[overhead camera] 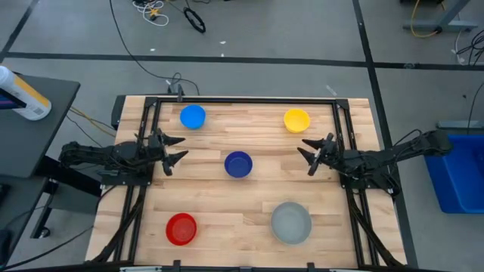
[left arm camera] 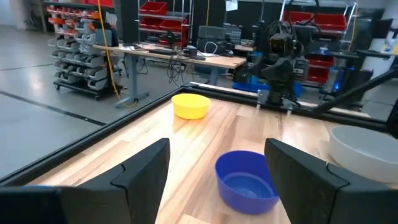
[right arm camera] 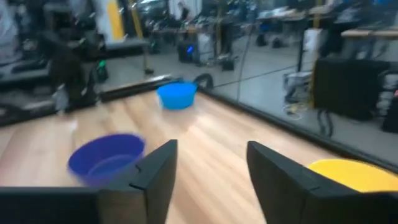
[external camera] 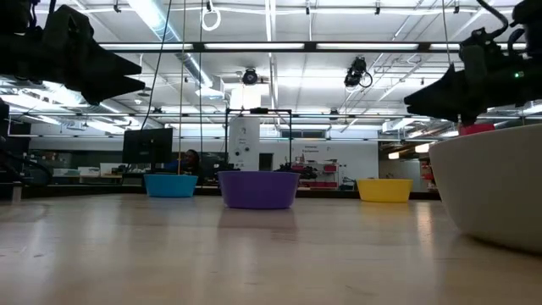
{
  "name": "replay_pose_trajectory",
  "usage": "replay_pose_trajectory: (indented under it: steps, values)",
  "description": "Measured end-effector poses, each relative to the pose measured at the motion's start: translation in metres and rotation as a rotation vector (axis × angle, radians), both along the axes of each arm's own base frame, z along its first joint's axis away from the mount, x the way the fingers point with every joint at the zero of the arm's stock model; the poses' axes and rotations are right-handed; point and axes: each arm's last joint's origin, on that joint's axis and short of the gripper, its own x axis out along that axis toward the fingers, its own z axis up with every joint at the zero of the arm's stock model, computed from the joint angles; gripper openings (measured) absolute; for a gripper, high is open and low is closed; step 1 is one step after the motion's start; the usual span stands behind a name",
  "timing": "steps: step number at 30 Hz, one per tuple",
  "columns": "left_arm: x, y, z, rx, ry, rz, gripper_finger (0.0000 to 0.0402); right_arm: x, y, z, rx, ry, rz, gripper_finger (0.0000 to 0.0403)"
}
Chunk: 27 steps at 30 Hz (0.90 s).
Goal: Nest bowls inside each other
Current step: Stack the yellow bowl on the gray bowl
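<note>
Five bowls apart on desk (overhead camera: pixel 249 208): dark blue bowl (overhead camera: pixel 238 164) centre, light blue bowl (overhead camera: pixel 193 116) 11 o'clock, yellow bowl (overhead camera: pixel 296 119) 1 o'clock, red bowl (overhead camera: pixel 181 228) 7 o'clock, grey bowl (overhead camera: pixel 291 222) 5 o'clock; left claw (overhead camera: pixel 175 151) 9 o'clock, wide, empty; right claw (overhead camera: pixel 308 153) 3 o'clock, wide, empty

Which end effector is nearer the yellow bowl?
Right. The right end effector hangs open just below the yellow bowl in the high view; the left end effector is across the table, beyond the dark blue bowl.
</note>
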Motion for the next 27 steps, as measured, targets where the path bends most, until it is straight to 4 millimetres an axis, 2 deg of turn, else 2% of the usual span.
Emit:
replay_pose_trajectory:
  steps: [7,10,14,20,24,27]
  values:
    - [0.000,0.000,0.000,0.072,0.029,0.003,0.0273,0.023,-0.003,0.002,0.077,0.242,0.087,0.0032]
    - [0.000,0.000,-0.001,0.092,0.046,0.003,0.0273,0.039,-0.005,0.004,0.054,0.349,0.099,0.0008]
    - [-0.001,0.001,-0.006,0.094,0.097,0.033,0.0273,0.064,-0.010,0.006,0.036,0.505,0.112,0.0038]
    - [-0.001,0.001,-0.009,0.080,0.115,0.050,0.0273,0.096,-0.032,0.016,0.094,0.734,-0.043,0.0140]
    - [-0.001,0.001,-0.009,0.082,0.116,0.050,0.0273,0.106,-0.054,0.027,0.149,0.871,-0.125,0.0203]
    - [-0.001,0.001,-0.009,0.082,0.117,0.049,0.0273,0.106,-0.071,0.035,0.157,0.979,-0.163,0.0225]
